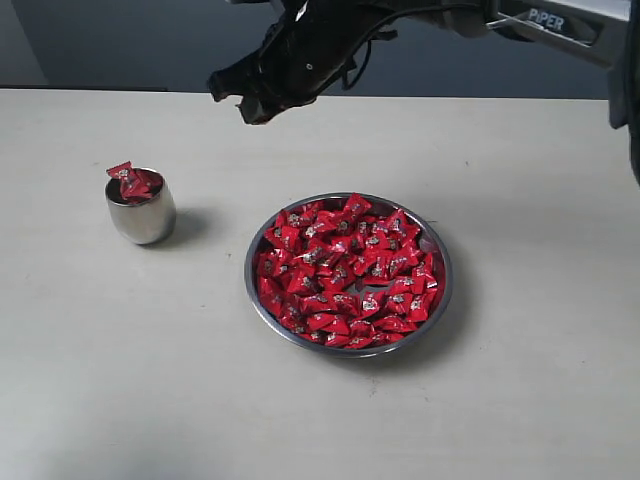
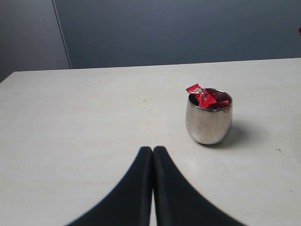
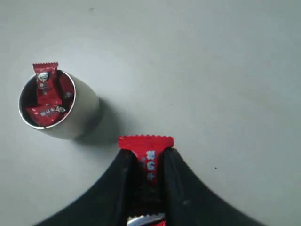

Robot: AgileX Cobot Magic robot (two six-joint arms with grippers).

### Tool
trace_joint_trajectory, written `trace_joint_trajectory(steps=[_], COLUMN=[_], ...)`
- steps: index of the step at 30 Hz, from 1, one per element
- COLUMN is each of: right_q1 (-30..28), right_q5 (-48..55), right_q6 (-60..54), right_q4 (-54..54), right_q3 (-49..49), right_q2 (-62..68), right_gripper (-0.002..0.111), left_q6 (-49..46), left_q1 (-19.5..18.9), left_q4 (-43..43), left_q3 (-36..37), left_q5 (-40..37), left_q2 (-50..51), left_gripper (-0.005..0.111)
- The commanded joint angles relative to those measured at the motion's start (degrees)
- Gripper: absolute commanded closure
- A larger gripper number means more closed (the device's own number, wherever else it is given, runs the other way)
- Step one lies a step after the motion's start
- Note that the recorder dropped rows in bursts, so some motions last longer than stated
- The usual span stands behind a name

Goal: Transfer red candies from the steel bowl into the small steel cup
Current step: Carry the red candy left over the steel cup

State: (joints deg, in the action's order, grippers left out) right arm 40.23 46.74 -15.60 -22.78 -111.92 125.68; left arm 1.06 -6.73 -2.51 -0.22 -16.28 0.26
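The steel bowl (image 1: pixel 437 300) sits right of centre, heaped with red candies (image 1: pixel 345 270). The small steel cup (image 1: pixel 141 212) stands to its left with a few red candies poking above its rim (image 1: pixel 130 180). My right gripper (image 1: pixel 232 98) hangs high over the table's far side, between cup and bowl, shut on one red candy (image 3: pixel 146 157) whose crimped end sticks out past the fingertips. In the right wrist view the cup (image 3: pixel 70 120) lies below and off to one side. My left gripper (image 2: pixel 153 150) is shut and empty, well above the table, with the cup (image 2: pixel 208 123) a short way ahead.
The table (image 1: pixel 520 180) is a pale beige surface with a dark wall behind its far edge. The right arm's link marked PIPER (image 1: pixel 545 20) crosses the top right of the exterior view.
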Motion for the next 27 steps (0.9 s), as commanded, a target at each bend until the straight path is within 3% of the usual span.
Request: trace_joint_trajectory(steps=[1, 12, 27], right_q1=[1.3, 7.1, 10.1], right_q5=[0.3, -0.1, -3.3], right_q6=[-1.4, -1.9, -2.8], right_q4=[-1.5, -1.5, -4.4], right_q3=[-5.2, -15.8, -17.5], right_q2=[3.1, 10.9, 14.9], right_gripper=[0.109, 0.109, 0.109], left_q6=[0.1, 0.1, 0.1], left_q1=[0.0, 0.0, 0.0], left_q4=[-0.1, -0.1, -0.1], left_q3=[0.2, 0.2, 0.2], left_q5=[0.0, 0.0, 0.0], left_q2=[-0.3, -0.3, -0.3], left_gripper=[0.106, 0.106, 0.106])
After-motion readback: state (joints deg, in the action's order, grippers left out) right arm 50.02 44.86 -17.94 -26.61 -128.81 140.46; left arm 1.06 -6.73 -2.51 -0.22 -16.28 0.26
